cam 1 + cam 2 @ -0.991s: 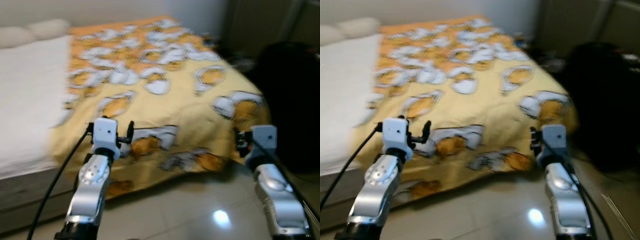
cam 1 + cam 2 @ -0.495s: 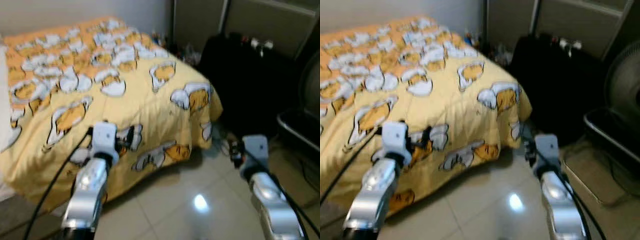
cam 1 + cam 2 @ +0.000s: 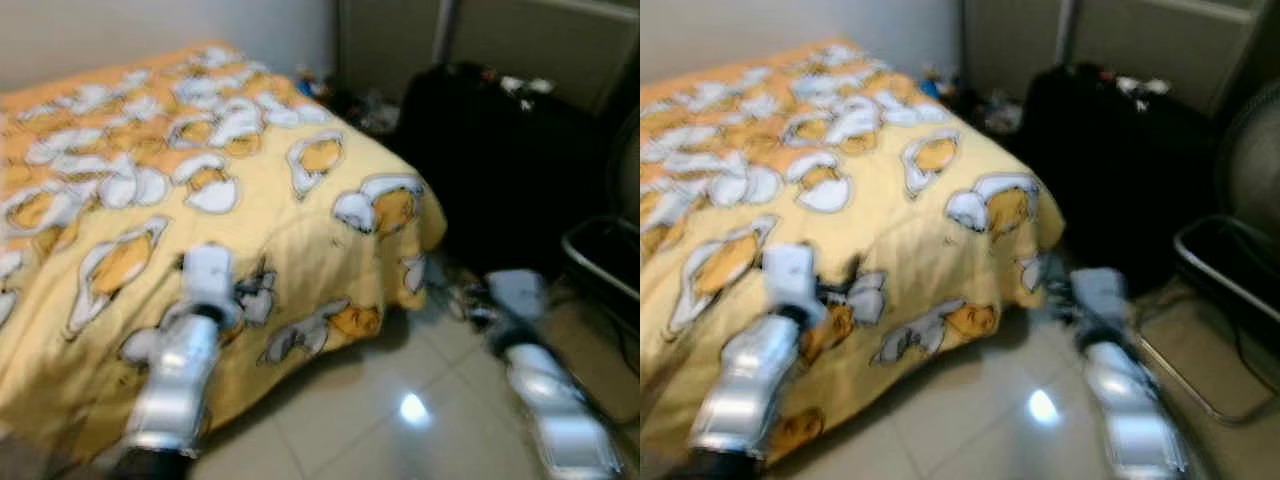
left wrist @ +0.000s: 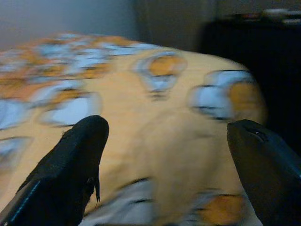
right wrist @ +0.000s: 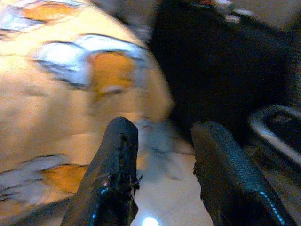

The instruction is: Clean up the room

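A bed covered by a yellow blanket (image 3: 250, 200) with white and orange cartoon prints takes up the left and middle of the eye views, which are blurred. Both silver arms are held out low in front of me. My left gripper (image 4: 164, 136) hangs open over the blanket's near side, with nothing between its wide-spread fingers (image 4: 75, 160). My right gripper (image 5: 162, 136) is open and empty above the tiled floor (image 3: 380, 420), beside the bed's foot corner.
A large black bag or case (image 3: 480, 150) stands right of the bed against grey cupboard doors. Small clutter (image 3: 350, 105) lies on the floor in the corner behind it. A dark wire-framed stand (image 3: 1230, 270) is at the far right.
The camera has swung right, from the white pillow end of the bed to its foot corner and the black bag. Both arms keep the same pose.
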Controlling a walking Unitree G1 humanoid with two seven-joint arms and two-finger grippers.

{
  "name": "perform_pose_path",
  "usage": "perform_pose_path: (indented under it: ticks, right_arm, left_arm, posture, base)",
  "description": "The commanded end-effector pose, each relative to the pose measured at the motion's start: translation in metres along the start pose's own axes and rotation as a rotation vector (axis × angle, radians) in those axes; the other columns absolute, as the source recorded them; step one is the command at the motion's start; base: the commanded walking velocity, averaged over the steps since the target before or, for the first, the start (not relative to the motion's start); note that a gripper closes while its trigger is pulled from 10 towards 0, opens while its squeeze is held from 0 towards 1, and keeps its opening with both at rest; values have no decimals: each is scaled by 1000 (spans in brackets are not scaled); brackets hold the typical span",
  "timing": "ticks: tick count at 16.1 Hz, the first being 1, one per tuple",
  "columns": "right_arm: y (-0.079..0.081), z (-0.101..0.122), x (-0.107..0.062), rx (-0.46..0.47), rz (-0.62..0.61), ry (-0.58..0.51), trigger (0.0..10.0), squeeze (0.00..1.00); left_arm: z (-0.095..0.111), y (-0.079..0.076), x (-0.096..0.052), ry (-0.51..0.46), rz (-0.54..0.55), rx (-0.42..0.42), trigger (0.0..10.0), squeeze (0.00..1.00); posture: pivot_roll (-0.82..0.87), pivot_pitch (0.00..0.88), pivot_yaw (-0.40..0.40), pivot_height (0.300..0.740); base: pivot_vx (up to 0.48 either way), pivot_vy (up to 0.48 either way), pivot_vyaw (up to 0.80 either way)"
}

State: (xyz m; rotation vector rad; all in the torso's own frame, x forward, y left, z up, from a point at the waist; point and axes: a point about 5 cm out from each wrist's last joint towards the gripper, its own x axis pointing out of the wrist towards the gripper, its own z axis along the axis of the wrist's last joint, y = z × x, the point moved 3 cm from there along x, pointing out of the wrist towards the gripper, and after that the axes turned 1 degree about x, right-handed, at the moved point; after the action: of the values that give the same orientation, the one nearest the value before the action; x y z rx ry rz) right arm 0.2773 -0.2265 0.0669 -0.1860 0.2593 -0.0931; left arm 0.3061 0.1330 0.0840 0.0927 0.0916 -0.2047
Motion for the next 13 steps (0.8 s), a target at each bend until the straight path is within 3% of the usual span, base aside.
perform_pose_path:
  ticks: [1,5,8,10,13]
  right_arm:
    - [1,10,2,18,4,-38,10000,0]
    - [-16,17,5,15,-39,-63,10000,0]
    - [-24,23,3,76,-89,-102,10000,0]
    - [-12,31,0,103,-46,-144,10000,0]
    - [-9,35,2,124,-37,-162,10000,0]
  left_arm:
    - [-4,11,-4,14,20,17,10000,706]
    - [-5,11,-3,15,20,6,10000,702]
    - [-3,10,0,8,20,-12,10000,702]
    - [0,9,5,-1,16,-15,10000,706]
    - [3,11,6,-14,26,-15,10000,706]
  posture:
    - [-46,0,80,740]
    - [-48,0,78,740]
    - [-58,0,90,740]
    - [-63,0,99,740]
    - [-56,0,95,740]
  base:
    - [352,0,-800]
    - [357,0,-200]
    - [356,0,-152]
    - [356,0,0]
    - [358,0,0]
